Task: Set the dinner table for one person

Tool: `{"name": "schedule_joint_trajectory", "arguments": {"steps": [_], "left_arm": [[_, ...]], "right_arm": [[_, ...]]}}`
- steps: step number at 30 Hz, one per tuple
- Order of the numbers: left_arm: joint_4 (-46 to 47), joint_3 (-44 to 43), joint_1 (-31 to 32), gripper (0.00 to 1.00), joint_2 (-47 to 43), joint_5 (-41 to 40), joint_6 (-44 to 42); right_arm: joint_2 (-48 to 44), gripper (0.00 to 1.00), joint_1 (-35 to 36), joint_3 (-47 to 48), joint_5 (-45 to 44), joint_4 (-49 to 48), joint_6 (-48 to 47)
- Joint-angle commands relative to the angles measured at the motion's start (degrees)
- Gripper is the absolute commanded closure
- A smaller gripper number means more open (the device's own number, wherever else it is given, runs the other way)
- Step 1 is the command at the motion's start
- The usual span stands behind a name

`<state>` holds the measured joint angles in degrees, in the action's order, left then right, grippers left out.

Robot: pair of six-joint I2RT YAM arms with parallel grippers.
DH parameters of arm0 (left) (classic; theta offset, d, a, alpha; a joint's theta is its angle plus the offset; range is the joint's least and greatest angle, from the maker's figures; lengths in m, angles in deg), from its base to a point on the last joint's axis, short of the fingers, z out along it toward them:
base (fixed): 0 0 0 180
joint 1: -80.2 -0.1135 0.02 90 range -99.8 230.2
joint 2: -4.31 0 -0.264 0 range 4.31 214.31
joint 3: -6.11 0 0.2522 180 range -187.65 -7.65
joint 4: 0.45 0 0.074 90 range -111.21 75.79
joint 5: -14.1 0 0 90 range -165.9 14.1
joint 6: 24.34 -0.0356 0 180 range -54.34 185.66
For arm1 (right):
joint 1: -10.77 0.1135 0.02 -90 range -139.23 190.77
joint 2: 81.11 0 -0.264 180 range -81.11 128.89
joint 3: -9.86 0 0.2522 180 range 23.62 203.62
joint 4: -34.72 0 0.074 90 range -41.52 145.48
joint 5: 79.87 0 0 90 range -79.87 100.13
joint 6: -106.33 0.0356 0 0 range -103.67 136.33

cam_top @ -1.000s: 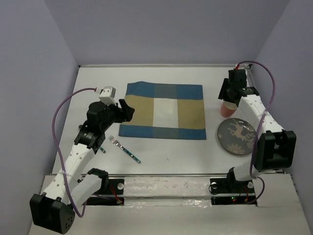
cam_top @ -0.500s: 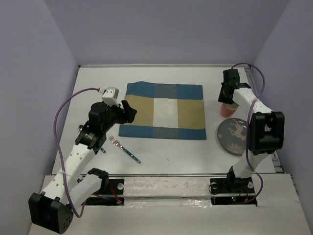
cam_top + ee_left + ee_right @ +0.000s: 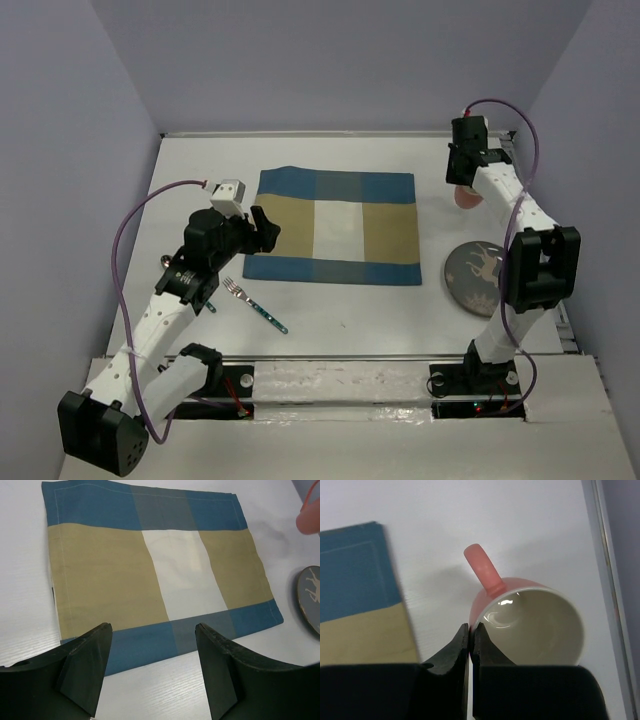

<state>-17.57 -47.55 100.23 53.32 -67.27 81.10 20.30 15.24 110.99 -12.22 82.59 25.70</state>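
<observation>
The white dinner table (image 3: pixel 200 180) carries a blue, tan and white checked placemat (image 3: pixel 335 228). My right gripper (image 3: pixel 462 180) is shut on the rim of a pink mug (image 3: pixel 466 196) with a cream inside, right of the placemat's far corner. In the right wrist view the fingers (image 3: pixel 462 640) pinch the mug (image 3: pixel 530 617) wall, with its handle pointing away. My left gripper (image 3: pixel 262 228) is open and empty at the placemat's left edge. In the left wrist view it (image 3: pixel 152 670) frames the placemat (image 3: pixel 150 565).
A dark plate (image 3: pixel 475 277) with a deer pattern lies near the right arm, also in the left wrist view (image 3: pixel 310 597). A fork (image 3: pixel 255 305) with a blue handle lies left of centre. Another utensil (image 3: pixel 211 306) is partly hidden under the left arm. A metal rail (image 3: pixel 340 357) runs along the near edge.
My right gripper has carried the pink mug toward the far edge, away from the plate, which is now slightly more covered by the arm. The left arm has barely moved.
</observation>
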Motion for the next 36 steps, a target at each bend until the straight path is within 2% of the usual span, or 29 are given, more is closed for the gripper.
{"name": "schedule_joint_trajectory", "arguments": {"steps": [1,6,15,36], "left_arm": [[0.37,-2.11,0.71,0.22,-0.06,-0.62,-1.12],[0.19,-2.11,0.89,0.22,-0.23,-1.24,-1.38],[-0.07,-2.29,1.50,0.21,-0.06,-1.85,-1.47],[-0.34,-2.38,1.94,0.21,0.12,-2.56,-1.47]], "right_arm": [[0.80,1.00,6.33,10.26,2.30,-5.63,-6.45],[9.41,1.00,10.73,21.58,6.78,-5.19,-8.58],[21.11,1.00,12.58,34.70,11.54,0.34,-8.58],[23.13,1.00,14.34,32.69,11.54,2.28,-8.66]]}}
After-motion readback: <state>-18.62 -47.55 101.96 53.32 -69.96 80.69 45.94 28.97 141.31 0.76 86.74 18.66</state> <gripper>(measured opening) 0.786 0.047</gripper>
